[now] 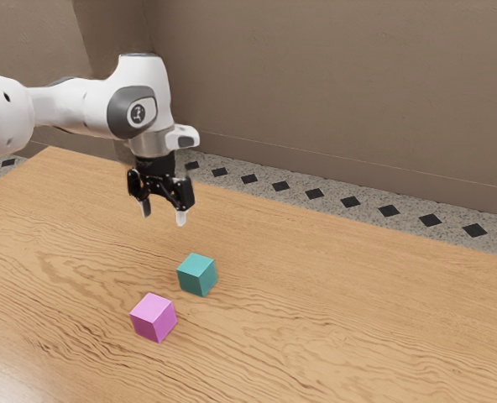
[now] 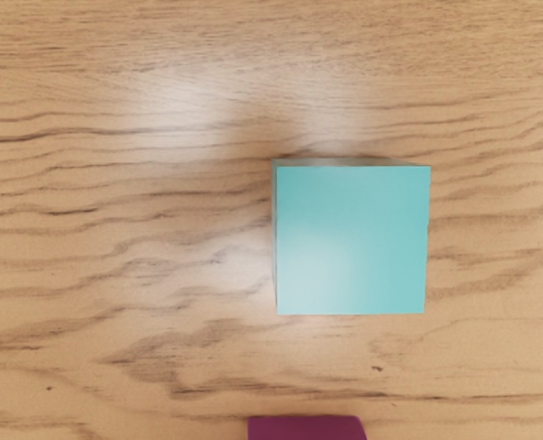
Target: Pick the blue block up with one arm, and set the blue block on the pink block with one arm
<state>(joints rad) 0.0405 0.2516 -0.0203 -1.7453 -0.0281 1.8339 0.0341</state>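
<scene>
A teal-blue block (image 1: 197, 274) rests on the wooden table (image 1: 358, 319), with a pink block (image 1: 154, 317) close beside it, nearer the front and toward the exterior view's left. My gripper (image 1: 164, 211) hangs open in the air above the table, higher than the blue block and a little to the exterior view's left of it, with nothing between its fingers. From the wrist view the blue block (image 2: 351, 237) lies directly below my hand, and the top edge of the pink block (image 2: 306, 427) peeks in beside it.
The table's far edge runs along a speckled floor with black diamond tiles (image 1: 349, 201), and a beige wall (image 1: 332, 75) stands behind. Bare wood surrounds both blocks.
</scene>
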